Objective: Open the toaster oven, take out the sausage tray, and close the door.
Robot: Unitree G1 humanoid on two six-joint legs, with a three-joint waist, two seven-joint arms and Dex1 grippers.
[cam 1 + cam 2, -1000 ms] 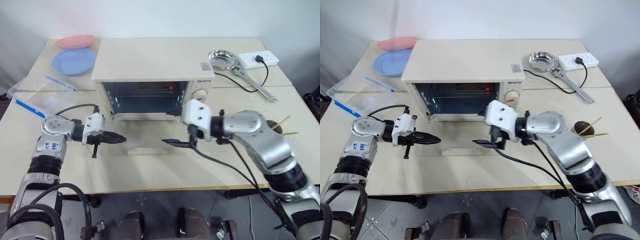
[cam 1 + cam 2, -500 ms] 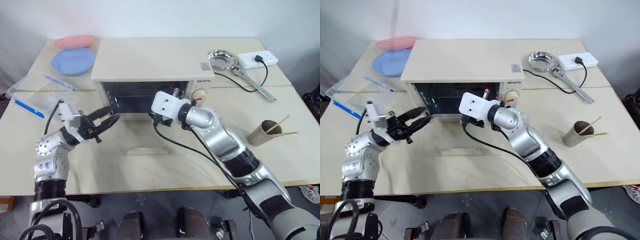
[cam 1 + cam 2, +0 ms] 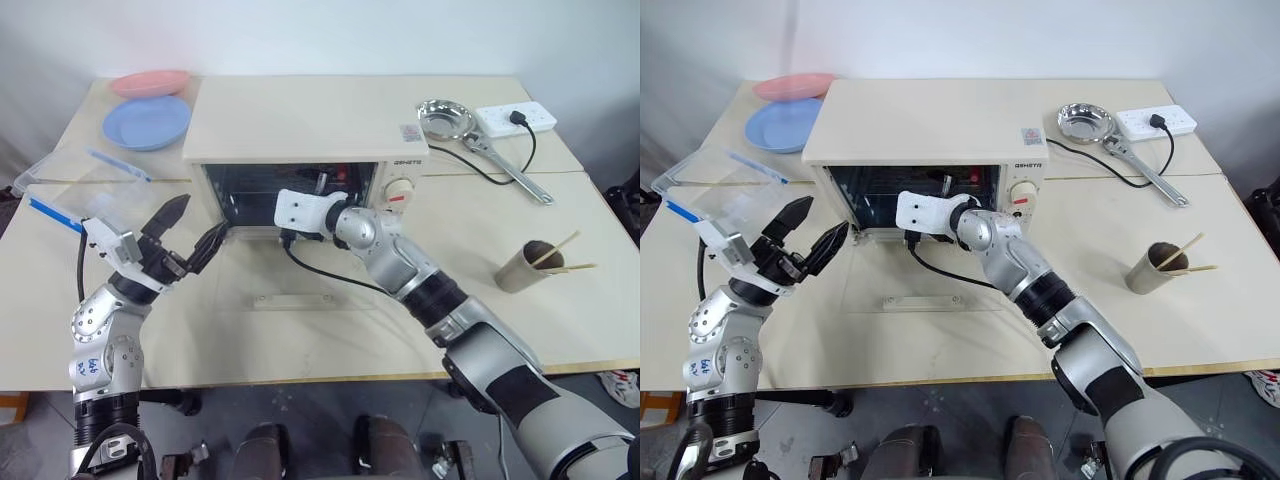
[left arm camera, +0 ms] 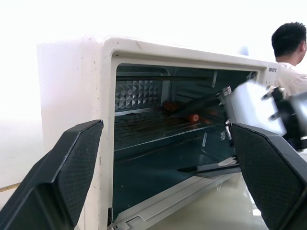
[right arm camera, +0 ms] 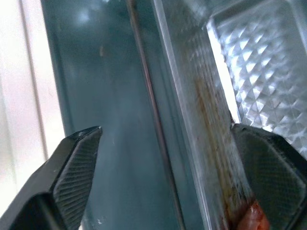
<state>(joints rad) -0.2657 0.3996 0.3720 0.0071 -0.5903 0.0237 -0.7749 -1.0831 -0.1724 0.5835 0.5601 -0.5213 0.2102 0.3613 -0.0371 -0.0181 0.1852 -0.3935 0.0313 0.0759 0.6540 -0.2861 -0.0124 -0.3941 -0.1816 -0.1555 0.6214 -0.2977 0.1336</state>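
One cream-white boxy toaster oven [image 3: 305, 130] sat at the table's centre with its one glass-paned door [image 3: 300, 275] folded flat at its six o'clock, and the one ridged silver sausage tray [image 5: 211, 110], grease-stained and carrying red sausages [image 4: 193, 117], lay inside on the rack. The left gripper [image 3: 190, 232] hung at the oven's eight o'clock with its two black fingers spread wide and holding nothing. The right gripper [image 5: 163, 163] reached into the oven mouth, its fingers wide apart either side of the tray's rim, gripping nothing.
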